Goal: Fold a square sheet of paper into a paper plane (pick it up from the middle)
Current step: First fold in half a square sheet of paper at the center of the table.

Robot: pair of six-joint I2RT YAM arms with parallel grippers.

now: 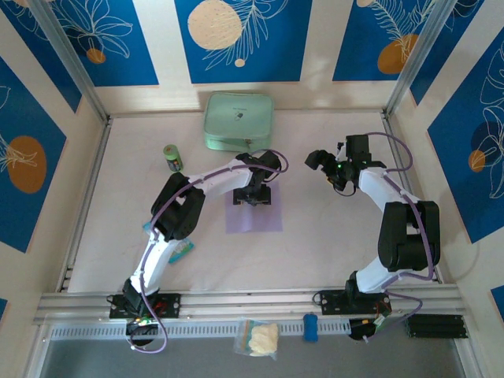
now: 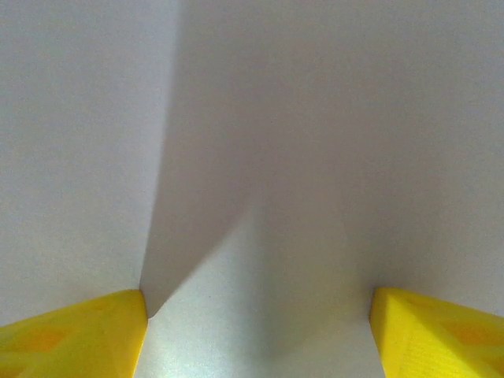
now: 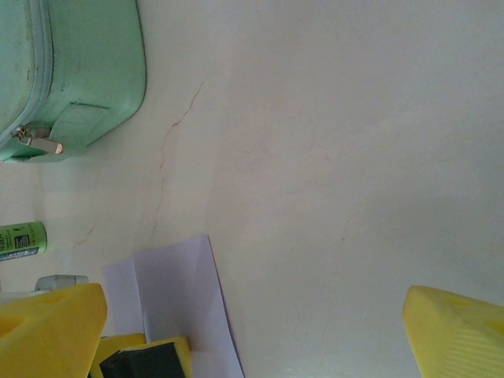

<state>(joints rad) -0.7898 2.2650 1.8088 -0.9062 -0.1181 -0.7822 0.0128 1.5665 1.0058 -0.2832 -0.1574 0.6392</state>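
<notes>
The worktop (image 1: 331,236) is a pale, matt surface inside an aluminium frame; the surrounding walls carry blue panels with white leaf outlines and orange or cream discs.

Legible text: none; the small green container (image 1: 172,157) bears a label whose print is too small to read; the mark on the mint-green pouch (image 1: 239,120) cannot be read either.

Count: one square sheet of paper (image 1: 253,219); one pouch; one green container; one blue-and-white snack packet (image 1: 183,250); one clear bag (image 1: 259,339) with pale yellow contents; one blue object (image 1: 310,327); two arms.

Positions: the lavender sheet lies at the middle of the worktop, between the pouch at the far edge and the near rail; the container stands near the far-left corner, beside the pouch; the packet lies under the left arm, near the near-left corner; the bag and the blue object rest at the near edge.

Left arm: it reaches forward and inward, wrist pointing down over the far edge of the sheet; the left gripper (image 2: 258,291) has its yellow fingers (image 2: 71,335) spread, with lavender paper filling the space between them.

Right arm: elbow bent high, wrist raised over the right half of the worktop; the right gripper (image 3: 252,291) stands wide apart above bare surface, well clear of the sheet, with nothing between its jaws.
</notes>
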